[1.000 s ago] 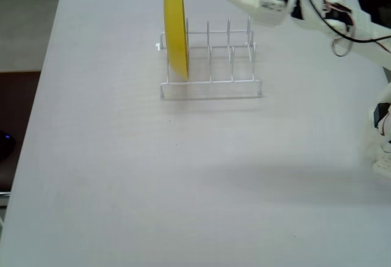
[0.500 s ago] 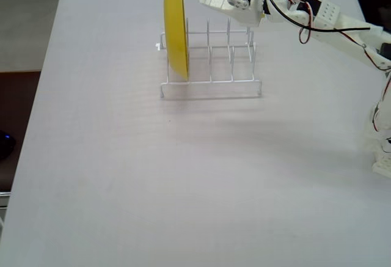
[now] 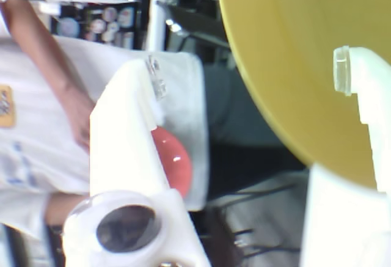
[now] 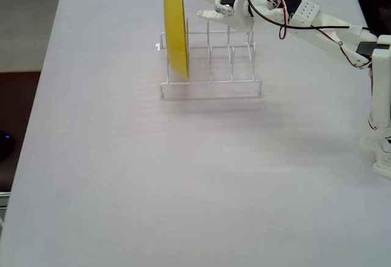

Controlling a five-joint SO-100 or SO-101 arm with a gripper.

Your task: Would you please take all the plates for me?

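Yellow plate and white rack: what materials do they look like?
Round yellow plate: probably plastic, with an even opaque colour, a soft sheen and a thin rim. White wire rack: thin rods, likely coated metal wire, though moulded plastic can't be ruled out.

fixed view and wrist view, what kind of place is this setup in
Probably an indoor lab or workroom, not a kitchen. A bare white table holds only a wire rack with one yellow plate, and the wrist view shows a person and cluttered shelves behind.
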